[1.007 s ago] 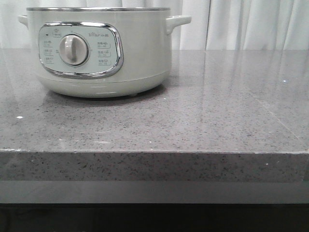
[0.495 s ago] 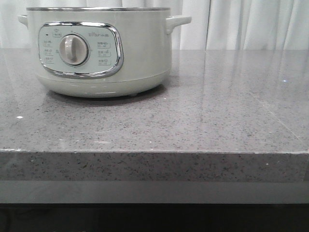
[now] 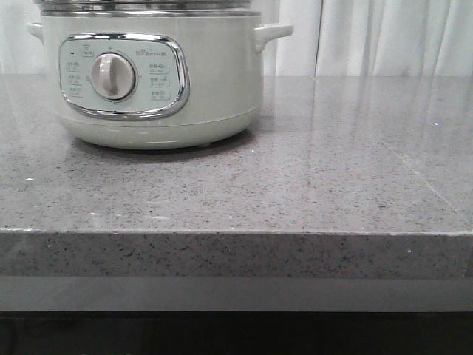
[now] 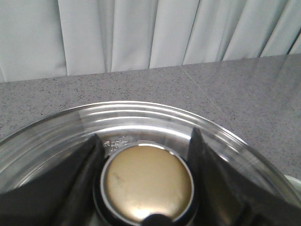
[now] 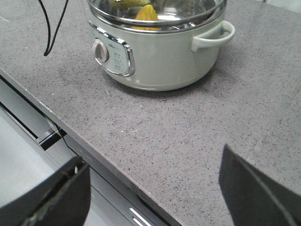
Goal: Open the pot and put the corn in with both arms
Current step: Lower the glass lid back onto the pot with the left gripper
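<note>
Corn (image 5: 146,13) inside lidded pot (image 5: 160,52)

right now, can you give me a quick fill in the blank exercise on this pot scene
1. The corn lies inside the ____.
2. The left gripper has its fingers either side of the lid's round ____.
3. The right gripper is wide open and holds ____.
4. The pot stands on a speckled grey ____.

Missing words: pot; knob; nothing; counter

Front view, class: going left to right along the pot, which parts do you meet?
Pot's left handle → silver dial → right edge of the chrome control-panel frame → right handle.
</note>
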Available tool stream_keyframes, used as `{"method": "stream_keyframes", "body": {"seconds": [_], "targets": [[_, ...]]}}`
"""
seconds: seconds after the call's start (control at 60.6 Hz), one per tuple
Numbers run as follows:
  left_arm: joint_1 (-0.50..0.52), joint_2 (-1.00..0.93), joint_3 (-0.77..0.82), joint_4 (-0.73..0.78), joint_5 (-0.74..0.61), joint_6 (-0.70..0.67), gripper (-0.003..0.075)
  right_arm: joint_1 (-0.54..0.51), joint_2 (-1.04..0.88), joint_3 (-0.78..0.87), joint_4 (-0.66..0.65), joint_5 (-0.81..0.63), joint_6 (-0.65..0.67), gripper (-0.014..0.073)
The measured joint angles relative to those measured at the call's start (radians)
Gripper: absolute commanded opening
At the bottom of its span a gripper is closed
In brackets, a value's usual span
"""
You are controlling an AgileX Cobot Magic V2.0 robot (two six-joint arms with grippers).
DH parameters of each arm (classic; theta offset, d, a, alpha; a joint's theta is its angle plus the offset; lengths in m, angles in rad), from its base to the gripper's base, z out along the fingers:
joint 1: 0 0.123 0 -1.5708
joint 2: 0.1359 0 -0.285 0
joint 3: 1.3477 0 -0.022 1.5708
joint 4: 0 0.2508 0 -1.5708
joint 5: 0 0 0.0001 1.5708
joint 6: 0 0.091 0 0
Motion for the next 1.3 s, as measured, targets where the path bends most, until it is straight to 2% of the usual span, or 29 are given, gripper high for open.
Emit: {"method": "stream_keyframes", "body": {"seconds": [0.38, 1.073, 1.123, 1.255, 1.304], "targets": [[-0.003, 0.022, -0.01, 0.0, -0.035, 0.002, 0.0279, 0.0, 0.0, 0.0, 0.0, 0.0, 0.0, 0.058], [-0.003, 0.005, -0.018, -0.004, 0.064, 0.0, 0.0287, 0.0, 0.0, 0.0, 0.0, 0.0, 0.0, 0.058], [-0.003, 0.005, -0.018, -0.004, 0.064, 0.0, 0.0316, 0.0, 0.0, 0.0, 0.0, 0.0, 0.0, 0.058], [-0.003, 0.005, -0.018, -0.006, 0.064, 0.0, 0.0533, 0.0, 0.0, 0.0, 0.0, 0.0, 0.0, 0.058], [-0.003, 0.003, -0.018, -0.008, 0.066, 0.0, 0.0566, 0.0, 0.0, 0.0, 0.0, 0.0, 0.0, 0.058]]}}
